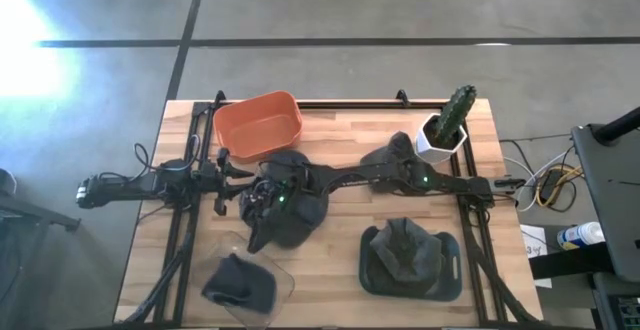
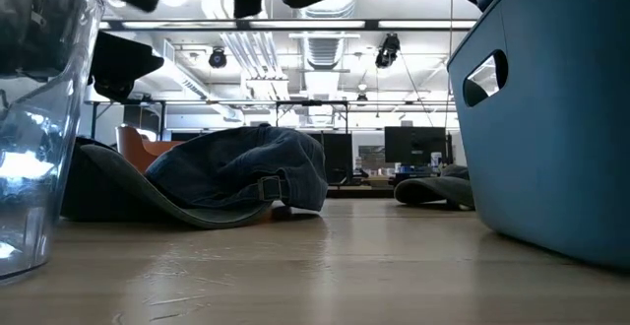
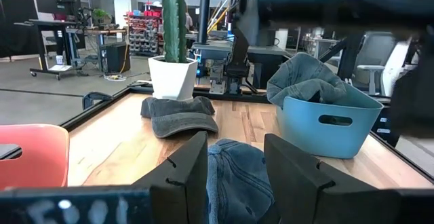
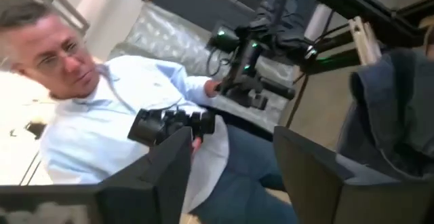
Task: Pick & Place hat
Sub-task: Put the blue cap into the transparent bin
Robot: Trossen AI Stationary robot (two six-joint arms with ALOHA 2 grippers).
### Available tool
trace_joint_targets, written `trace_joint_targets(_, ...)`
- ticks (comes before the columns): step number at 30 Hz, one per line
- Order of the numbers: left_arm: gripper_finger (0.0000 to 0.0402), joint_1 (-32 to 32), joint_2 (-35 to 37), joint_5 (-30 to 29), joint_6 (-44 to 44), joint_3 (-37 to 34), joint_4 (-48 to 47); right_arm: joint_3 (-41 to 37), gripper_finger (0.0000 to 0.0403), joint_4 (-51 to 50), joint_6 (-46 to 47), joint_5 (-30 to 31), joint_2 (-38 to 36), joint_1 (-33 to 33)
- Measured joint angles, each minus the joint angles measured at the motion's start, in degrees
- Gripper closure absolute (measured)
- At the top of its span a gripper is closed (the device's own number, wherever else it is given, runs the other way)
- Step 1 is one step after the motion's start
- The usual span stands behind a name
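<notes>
A blue denim cap (image 1: 288, 208) (image 2: 246, 175) lies on the table's middle, crown up, its brim flat on the wood. My left gripper (image 3: 235, 142) (image 1: 238, 175) is open at the cap's left side, and the cap (image 3: 237, 176) shows just beyond the gap between its fingers. My right gripper (image 4: 230, 132) (image 1: 266, 196) is open too, reaching in from the right and hovering above the cap. In the low view both grippers sit high, clear of the cap.
An orange bin (image 1: 258, 123) stands behind the cap. A grey cap (image 1: 395, 152) (image 3: 178, 114) lies by the potted cactus (image 1: 448, 125). The blue bin (image 1: 412, 260) at near right holds a hat, and the clear container (image 1: 240, 282) at near left holds a dark one. A person (image 4: 122, 125) is beyond the table.
</notes>
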State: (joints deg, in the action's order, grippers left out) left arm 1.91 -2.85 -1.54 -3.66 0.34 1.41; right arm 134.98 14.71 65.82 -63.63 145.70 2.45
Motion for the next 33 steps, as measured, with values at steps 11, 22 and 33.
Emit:
trace_joint_targets(11, 0.0262, 0.0, 0.01, 0.0, -0.01, 0.0, 0.0, 0.1, 0.0192, -56.07, -39.74, 16.11, -9.53, -6.98)
trace_joint_targets(22, 0.0262, -0.02, 0.0, 0.0, 0.0, 0.0, 0.0, -0.26, 0.0193, -79.4, -66.77, 43.83, -10.09, -8.47)
trace_joint_targets(33, 0.0262, 0.0, 0.0, 0.0, 0.0, 0.0, 0.0, -0.55, 0.0193, -76.86, -68.02, 57.72, -7.07, -8.42)
